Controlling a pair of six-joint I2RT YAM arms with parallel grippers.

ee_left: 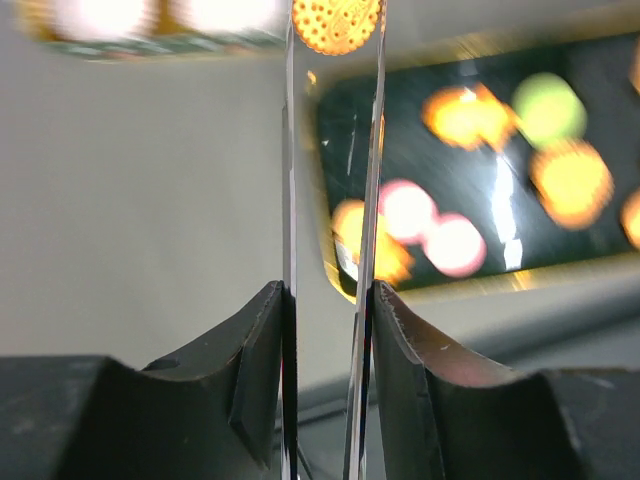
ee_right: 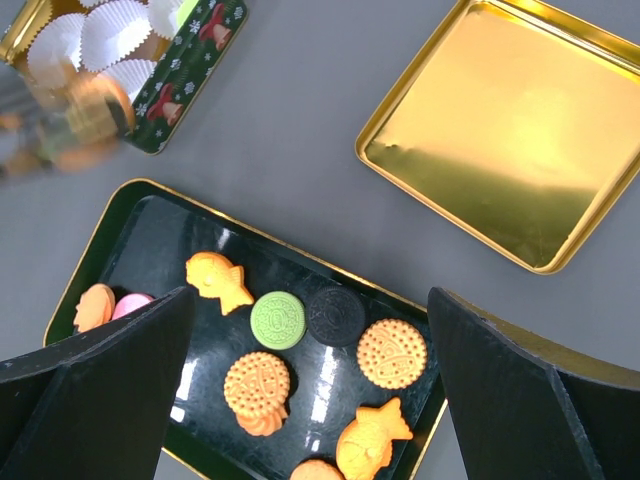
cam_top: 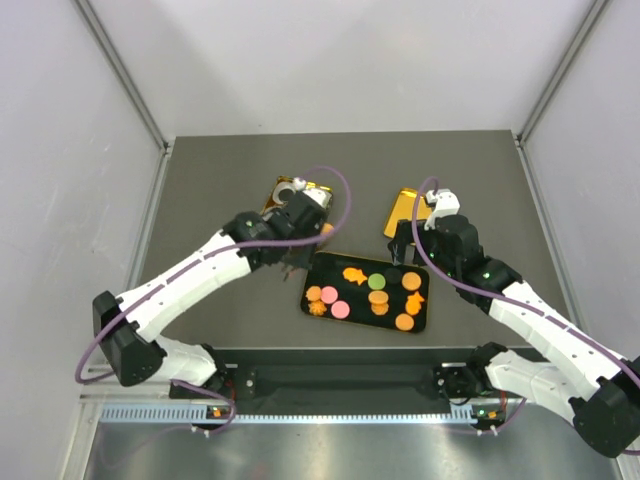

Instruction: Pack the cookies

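L arm (cam_top: 190, 275) goes up & to the right from its base, bent at the elbow. The left gripper (cam_top: 320, 232) has its thin clear fingers (ee_left: 288, 200) close together, pinching an orange cookie (ee_left: 337, 25) at the tips. R arm (cam_top: 540, 320) goes up & to the left w/ its wrist tipped down, & the right gripper (ee_right: 310, 300) points down w/ both black fingers (ee_right: 100, 380) spread wide apart.

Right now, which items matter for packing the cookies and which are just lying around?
Job: cookies on the black tray; orange cookie in the left gripper; green tin with paper cups.
Lying about: gold lid, probably unneeded until later.
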